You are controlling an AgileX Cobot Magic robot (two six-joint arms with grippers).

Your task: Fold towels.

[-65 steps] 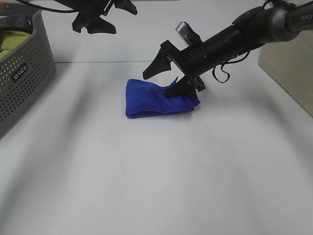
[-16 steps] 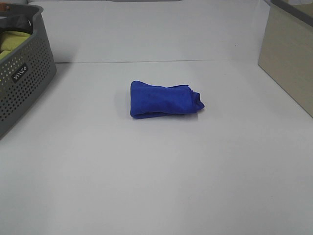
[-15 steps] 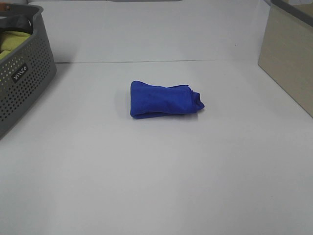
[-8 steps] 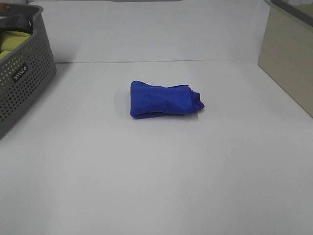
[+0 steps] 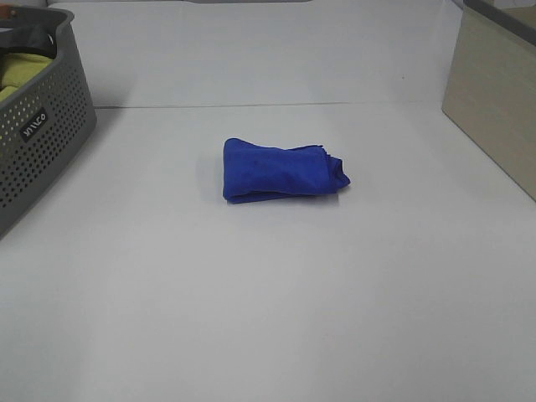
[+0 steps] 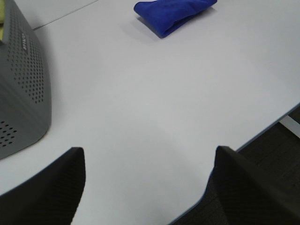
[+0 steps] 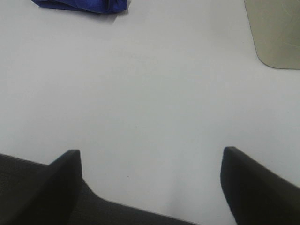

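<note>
Both arms have pulled back out of the high view since a few secs ago, when the right one sat on the towel. Blue towel [image 5: 283, 172] lies folded in a compact bundle mid-table, w/ nothing touching it. Left gripper [image 6: 149, 187] hangs near the table's front edge, fingers spread wide, empty. Right gripper [image 7: 151, 185] likewise wide apart, empty, well away from the towel. Grey perforated basket [image 5: 42, 142] sits at left w/ yellow-green cloth [image 5: 18, 71] inside; beige box [image 5: 494, 92] at right on the white table [image 5: 268, 293].
</note>
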